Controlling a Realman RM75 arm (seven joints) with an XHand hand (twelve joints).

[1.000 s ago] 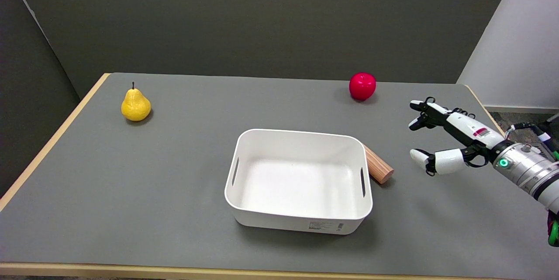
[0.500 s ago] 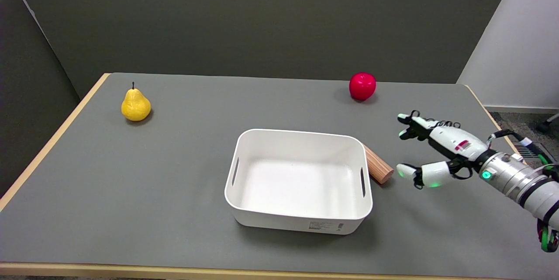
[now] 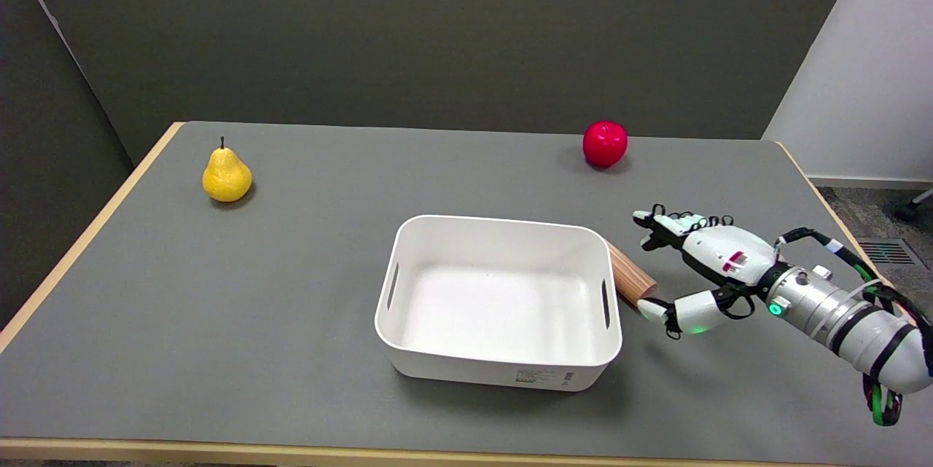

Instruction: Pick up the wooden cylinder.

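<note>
The wooden cylinder lies on its side on the grey table, tight against the right wall of the white bin, its round end facing front right. My right hand hovers just to its right, fingers spread and holding nothing. The thumb tip is right beside the cylinder's near end, and the other fingers reach over its far side. Whether the thumb touches the wood I cannot tell.
The white bin holds nothing and stands mid-table. A red apple sits at the back right and a yellow pear at the back left. The table's wooden edge runs along the right, behind my arm.
My right hand has moved left and lower, from well right of the cylinder to right beside it, with the fingers still spread. The cylinder, bin and fruit have not moved.
</note>
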